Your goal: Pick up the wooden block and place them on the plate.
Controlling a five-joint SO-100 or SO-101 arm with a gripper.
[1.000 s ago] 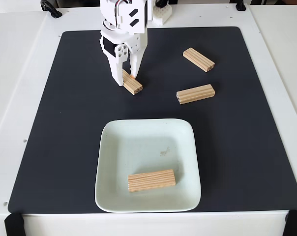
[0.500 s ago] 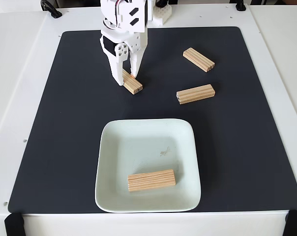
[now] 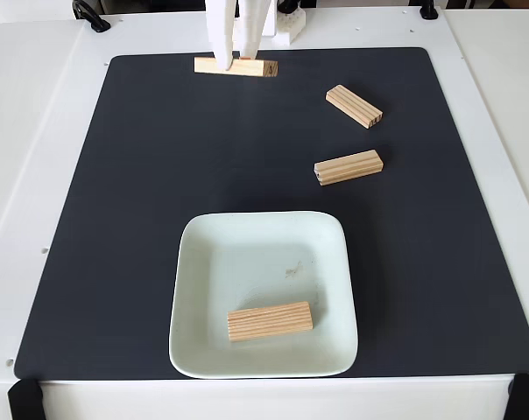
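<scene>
Your gripper (image 3: 236,54) is clenched on one wooden block (image 3: 235,66), held crosswise at the top edge of the fixed view.

The held block sticks out level on both sides of the white fingers (image 3: 217,39) (only their lower ends are in frame), over the far edge of the black mat (image 3: 124,192). Well below the gripper lies the plate (image 3: 247,249), with a second block (image 3: 270,320) lying flat in its near half. Down and to the right in the view, two more blocks (image 3: 354,106) (image 3: 349,167) rest on the mat, near each other but apart. The white surface (image 3: 37,157) frames the mat.
</scene>
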